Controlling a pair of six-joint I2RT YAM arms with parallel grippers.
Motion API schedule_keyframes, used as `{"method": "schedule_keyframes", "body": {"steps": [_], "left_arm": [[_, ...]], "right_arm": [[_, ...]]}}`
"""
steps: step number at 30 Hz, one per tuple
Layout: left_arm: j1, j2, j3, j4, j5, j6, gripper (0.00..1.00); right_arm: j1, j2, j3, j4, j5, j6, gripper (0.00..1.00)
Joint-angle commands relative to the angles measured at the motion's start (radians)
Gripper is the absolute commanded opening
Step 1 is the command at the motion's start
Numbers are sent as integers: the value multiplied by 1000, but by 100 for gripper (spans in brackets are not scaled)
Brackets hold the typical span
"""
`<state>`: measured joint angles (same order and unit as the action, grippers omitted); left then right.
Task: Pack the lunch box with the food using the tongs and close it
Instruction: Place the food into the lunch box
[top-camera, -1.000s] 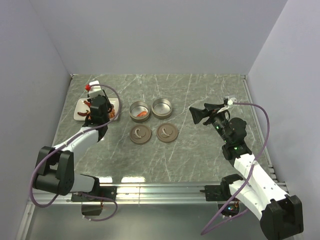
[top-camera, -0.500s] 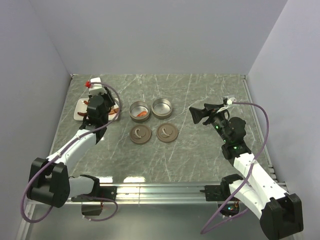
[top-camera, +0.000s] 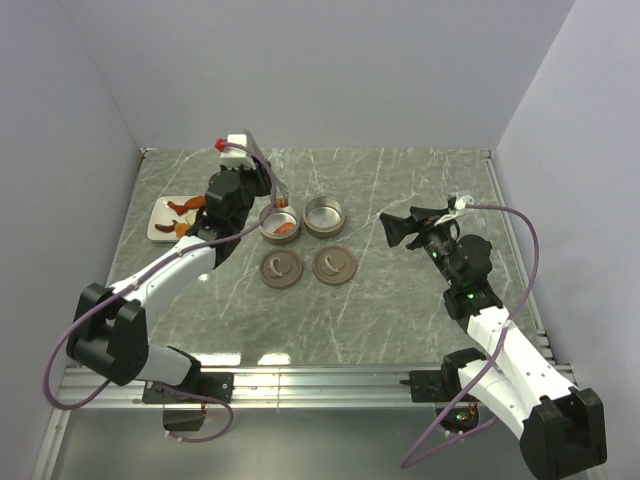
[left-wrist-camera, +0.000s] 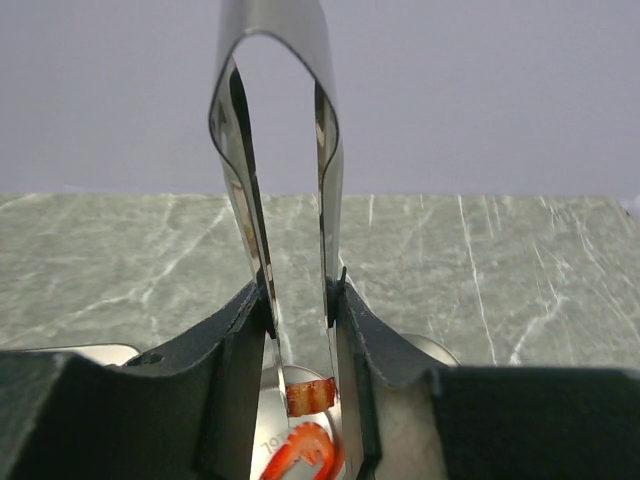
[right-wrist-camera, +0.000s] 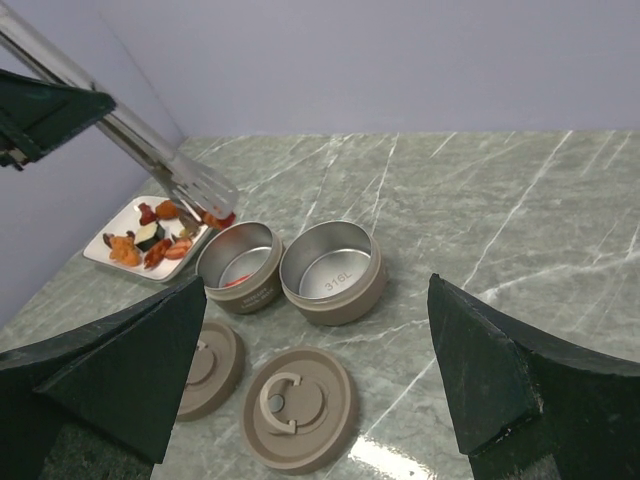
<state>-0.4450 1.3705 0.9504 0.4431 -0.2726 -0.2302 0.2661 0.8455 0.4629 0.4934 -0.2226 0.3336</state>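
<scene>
above the eleven o'clock tin (top-camera: 265, 216), the left tool (left-wrist-camera: 300, 300) clamps tongs (left-wrist-camera: 322, 150) pinching a red-brown food piece (left-wrist-camera: 308, 396), while the right tool (top-camera: 388, 231) at three o'clock stands wide.

Left tin (top-camera: 279, 221) beside right tin (top-camera: 324, 215), lids (top-camera: 280, 267) just before them. Left of these, food (top-camera: 182, 207) on plate (top-camera: 158, 229). Tongs (right-wrist-camera: 190, 185) above left tin.

Top view looks steeply down from behind the arm bases (top-camera: 190, 383) over the whole bench (top-camera: 400, 320). Left wrist camera sits close behind its fingers (left-wrist-camera: 228, 400); right wrist faces 10 o'clock, sharing the tins (right-wrist-camera: 333, 272) with top
</scene>
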Motion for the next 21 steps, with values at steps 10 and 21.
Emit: {"method": "schedule_keyframes", "body": {"steps": [10, 21], "left_arm": [[-43, 87, 91, 19, -40, 26, 48], [-44, 30, 30, 16, -160, 54, 49]], "right_arm": [[4, -17, -21, 37, 34, -19, 98], [4, -6, -23, 42, 35, -21, 98]]}}
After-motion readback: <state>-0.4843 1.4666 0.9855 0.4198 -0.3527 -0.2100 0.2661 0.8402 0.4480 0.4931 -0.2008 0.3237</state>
